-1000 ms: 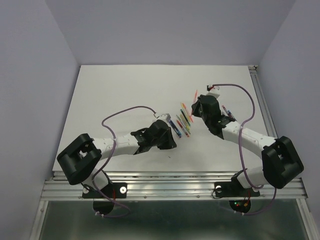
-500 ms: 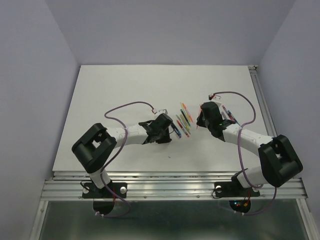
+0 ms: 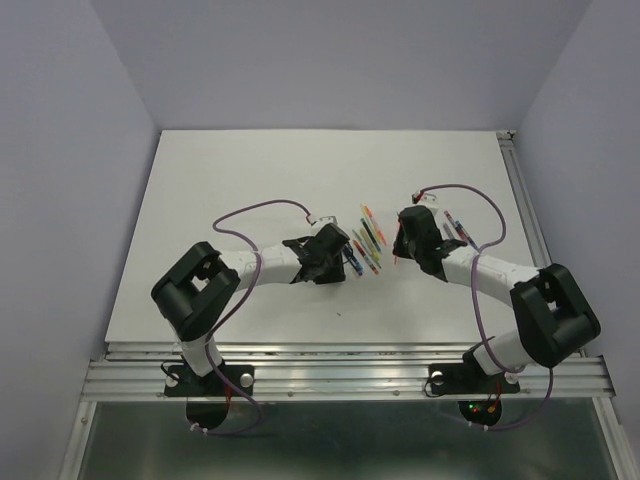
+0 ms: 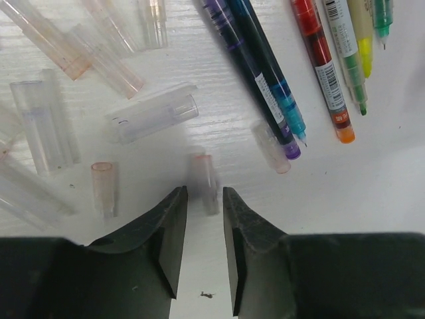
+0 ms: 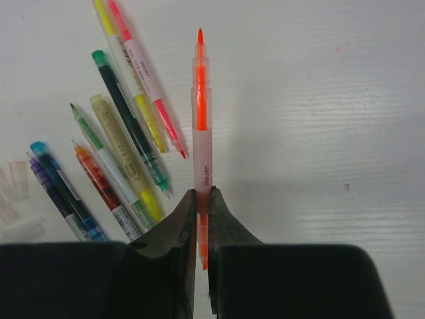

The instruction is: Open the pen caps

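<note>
My left gripper (image 4: 204, 191) stands open just above the table. A small pale pen cap (image 4: 202, 171) with a pink end, blurred, lies just beyond its fingertips, free of both. More clear pen caps (image 4: 99, 60) are scattered to the left. Uncapped pens (image 4: 265, 73) lie fanned out at the upper right, with their tips bare. My right gripper (image 5: 202, 193) is shut on an orange pen (image 5: 202, 143), whose bare tip points away from me. From above, the row of pens (image 3: 368, 243) lies between the left gripper (image 3: 340, 258) and the right gripper (image 3: 400, 245).
A few more coloured pens (image 3: 453, 222) lie on the table behind the right arm. In the right wrist view, the uncapped pens (image 5: 126, 133) lie left of the held one, with caps (image 5: 16, 183) at the far left edge. A metal rail (image 3: 525, 210) borders the table's right side.
My left gripper has opened and a cap has dropped out in front of it. The right gripper has come down toward the table with the orange pen still held.
</note>
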`<state>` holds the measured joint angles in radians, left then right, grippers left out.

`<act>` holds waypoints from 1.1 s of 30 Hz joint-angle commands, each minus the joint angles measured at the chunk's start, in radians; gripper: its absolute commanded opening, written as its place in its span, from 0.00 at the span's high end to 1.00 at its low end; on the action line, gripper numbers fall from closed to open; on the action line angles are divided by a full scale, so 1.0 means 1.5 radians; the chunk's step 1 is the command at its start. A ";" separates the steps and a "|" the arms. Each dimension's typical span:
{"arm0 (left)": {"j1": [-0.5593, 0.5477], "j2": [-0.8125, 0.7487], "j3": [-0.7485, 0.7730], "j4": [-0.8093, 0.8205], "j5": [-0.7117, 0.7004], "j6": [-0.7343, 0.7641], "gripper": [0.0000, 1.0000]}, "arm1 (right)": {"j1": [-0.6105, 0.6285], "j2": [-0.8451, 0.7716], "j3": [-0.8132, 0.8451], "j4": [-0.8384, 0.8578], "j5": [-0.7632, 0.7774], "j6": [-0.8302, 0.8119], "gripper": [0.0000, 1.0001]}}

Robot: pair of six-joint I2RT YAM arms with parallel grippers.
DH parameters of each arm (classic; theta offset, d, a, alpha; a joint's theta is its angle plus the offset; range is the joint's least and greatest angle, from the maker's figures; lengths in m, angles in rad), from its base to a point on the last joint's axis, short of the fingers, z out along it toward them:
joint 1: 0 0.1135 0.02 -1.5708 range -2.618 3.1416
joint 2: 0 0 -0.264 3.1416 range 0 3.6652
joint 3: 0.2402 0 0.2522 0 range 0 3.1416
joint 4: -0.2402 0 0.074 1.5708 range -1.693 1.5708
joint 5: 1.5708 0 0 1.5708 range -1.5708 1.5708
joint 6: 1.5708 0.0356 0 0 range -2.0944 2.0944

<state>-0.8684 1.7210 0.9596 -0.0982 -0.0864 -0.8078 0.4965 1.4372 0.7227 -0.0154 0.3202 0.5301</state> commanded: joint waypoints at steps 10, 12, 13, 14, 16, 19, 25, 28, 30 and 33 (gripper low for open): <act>0.001 -0.069 0.021 -0.034 -0.011 0.032 0.47 | -0.006 0.085 0.047 -0.013 -0.020 -0.069 0.99; 0.001 -0.090 0.021 -0.037 -0.012 0.033 0.43 | -0.007 0.106 0.056 -0.016 -0.027 -0.073 0.99; 0.001 -0.107 0.020 -0.036 -0.015 0.034 0.39 | -0.007 0.113 0.060 -0.017 -0.035 -0.079 0.99; 0.001 -0.115 0.019 -0.034 -0.015 0.037 0.33 | -0.007 0.120 0.072 -0.019 -0.036 -0.080 0.99; 0.001 -0.143 0.017 -0.033 -0.018 0.043 0.28 | -0.007 0.137 0.083 -0.022 -0.042 -0.092 0.99; 0.001 -0.182 0.010 -0.030 -0.027 0.052 0.25 | -0.007 0.156 0.103 -0.022 -0.053 -0.109 0.99; 0.001 -0.243 -0.009 -0.030 -0.056 0.063 0.23 | -0.007 0.171 0.113 -0.023 -0.014 -0.137 0.96; 0.001 -0.262 -0.017 -0.031 -0.068 0.065 0.23 | -0.007 0.170 0.112 -0.027 -0.005 -0.173 0.94; 0.001 -0.267 -0.021 -0.033 -0.075 0.067 0.23 | -0.007 0.168 0.109 -0.021 -0.024 -0.208 0.91; 0.001 -0.273 -0.023 -0.035 -0.080 0.068 0.23 | -0.007 0.170 0.106 -0.019 -0.065 -0.250 0.87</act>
<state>-0.8684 1.3449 0.9405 -0.1501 -0.1661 -0.7292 0.4911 1.6760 0.8585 -0.0360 0.2646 0.2714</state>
